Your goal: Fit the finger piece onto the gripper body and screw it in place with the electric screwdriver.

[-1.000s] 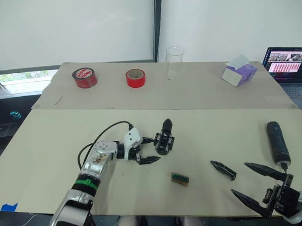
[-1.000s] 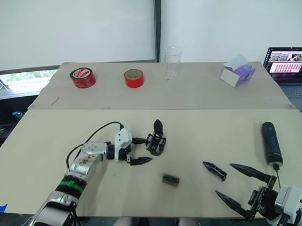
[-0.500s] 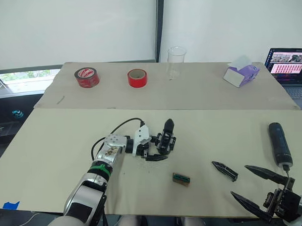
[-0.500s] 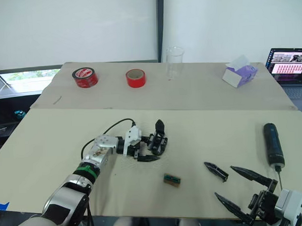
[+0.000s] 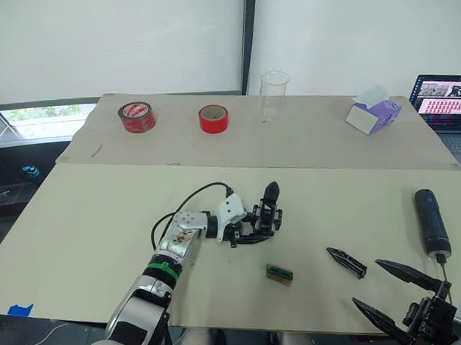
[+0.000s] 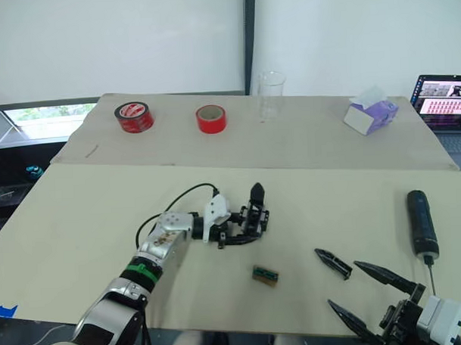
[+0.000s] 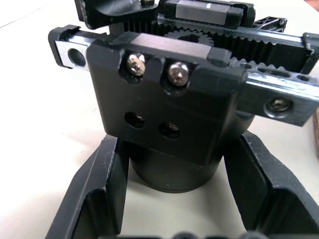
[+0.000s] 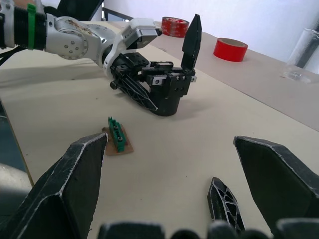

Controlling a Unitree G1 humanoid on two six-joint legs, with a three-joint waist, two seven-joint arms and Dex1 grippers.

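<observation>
The gripper body stands mid-table, a black block with one pointed finger sticking up. My left gripper is shut on it, its fingers pressed against either side of the round base. The loose finger piece lies flat to the right, just ahead of my right gripper. That gripper is open, holds nothing and sits low at the table's front edge. The electric screwdriver lies at the far right, bit toward me. In the right wrist view, the finger piece lies between the spread fingers.
A small green-brown block lies in front of the gripper body. On the far board stand two red tape rolls, a clear glass and a purple tissue box. A laptop sits at the far right.
My left gripper has reached right and closed around the gripper body, which has shifted slightly right. My right gripper has sunk a little lower.
</observation>
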